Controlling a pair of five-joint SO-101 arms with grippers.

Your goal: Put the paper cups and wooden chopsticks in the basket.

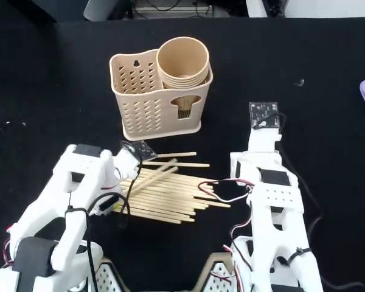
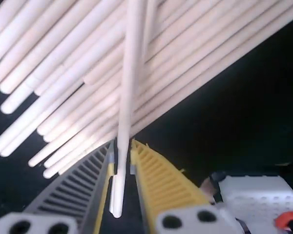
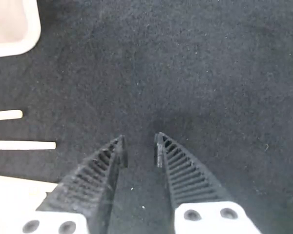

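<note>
Your left fingers (image 2: 156, 175) are pinching two wooden chopsticks together. They run straight out between the fingers, and their blunt ends poke back past the fingertips toward the wrist. The grey finger and the yellow finger press on them from either side, with no gap showing.

The rest of the wooden chopsticks (image 2: 58, 83) lie fanned on the black surface (image 2: 244, 107) just beyond those fingertips. The pinched sticks cross over them at an angle. From above, the pile (image 1: 170, 194) sits between your two arms, and your left wrist is over the end of the pile nearer your left arm.

Your right fingers (image 3: 185, 168) are slightly spread, with only bare surface between the tips, and they hold nothing. Two loose chopstick ends (image 3: 19, 145) lie well off to one side of them, apart from both fingers. In the high view this arm points away from the pile, level with the basket's front.

The basket (image 1: 140, 115) stands upright on the surface beyond the pile, well apart from both pairs of fingers. The paper cups (image 1: 182, 61) are stacked in the basket compartment nearer your right arm, with their rims above its wall.
</note>
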